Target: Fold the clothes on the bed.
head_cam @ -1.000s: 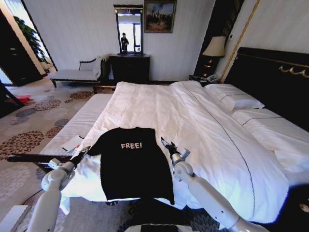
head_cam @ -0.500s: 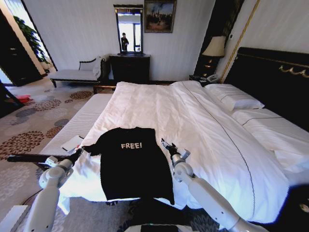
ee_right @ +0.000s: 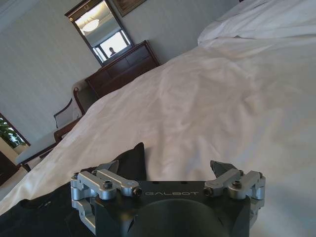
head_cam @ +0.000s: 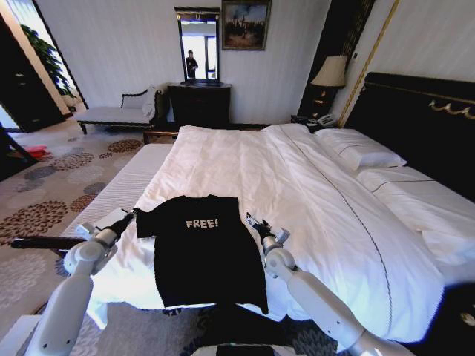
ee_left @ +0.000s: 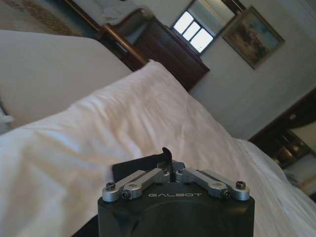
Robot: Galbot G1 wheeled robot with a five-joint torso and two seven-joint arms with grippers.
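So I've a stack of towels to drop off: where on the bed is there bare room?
The white duvet lies bare from the black short-sleeved T-shirt up to the pillows, and toward the dark wooden headboard. The near corner is crowded: the left gripper pinches one sleeve, the right gripper sits at the other.

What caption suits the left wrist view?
Left hand shut on the black T-shirt's sleeve, over the bed's white duvet.

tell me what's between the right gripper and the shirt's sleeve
Nothing but bare white duvet: in the right wrist view the open right gripper sits beside the shirt sleeve, one finger at its edge.
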